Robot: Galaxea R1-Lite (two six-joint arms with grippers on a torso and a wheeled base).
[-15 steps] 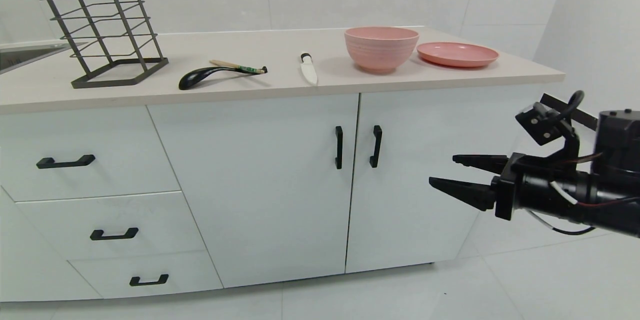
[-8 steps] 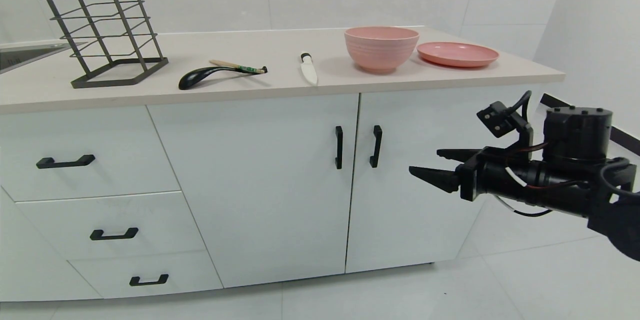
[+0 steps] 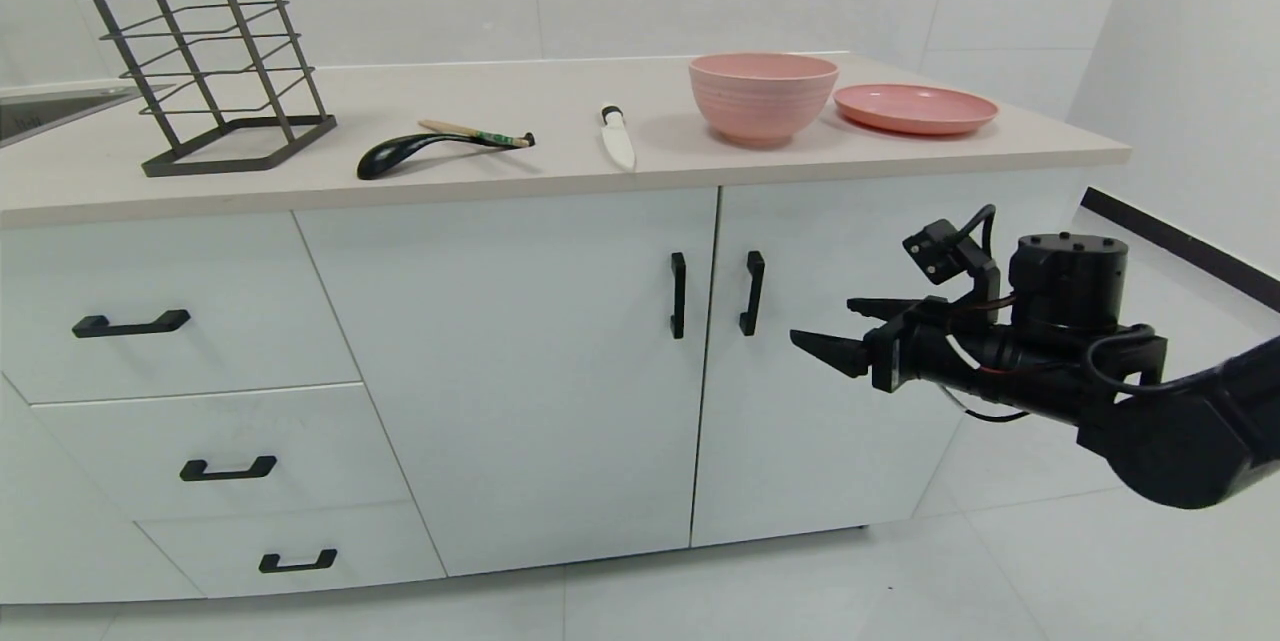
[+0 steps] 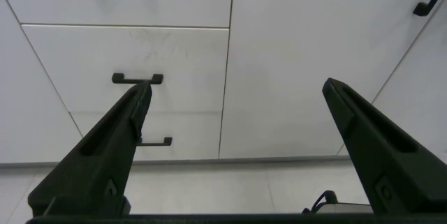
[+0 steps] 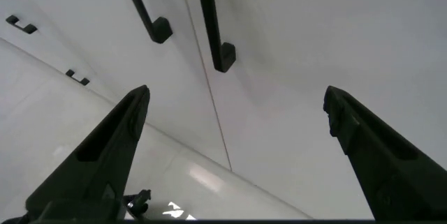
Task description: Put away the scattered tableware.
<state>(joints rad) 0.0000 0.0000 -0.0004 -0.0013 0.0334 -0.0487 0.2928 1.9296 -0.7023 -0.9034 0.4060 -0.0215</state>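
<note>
On the beige countertop (image 3: 560, 91) lie a black spoon (image 3: 400, 153), a pair of chopsticks (image 3: 472, 132) and a white knife with a black handle (image 3: 618, 136). A pink bowl (image 3: 762, 96) and a pink plate (image 3: 914, 108) sit toward the right end. My right gripper (image 3: 835, 326) (image 5: 234, 105) hangs open and empty in front of the right cabinet door, just right of its black handle (image 3: 751, 293) (image 5: 213, 15). My left gripper (image 4: 234, 98) is open too, facing the lower drawers with nothing between its fingers.
A black wire rack (image 3: 200, 41) stands at the counter's left, with a sink edge (image 3: 60, 109) beyond it. Below are three drawers with black handles (image 3: 130, 324) (image 4: 137, 79) and two cabinet doors. White tiled floor (image 3: 1100, 561) lies to the right.
My right arm has swung left and slightly down toward the cabinet door handles, gripper staying open. Nothing on the counter has moved.
</note>
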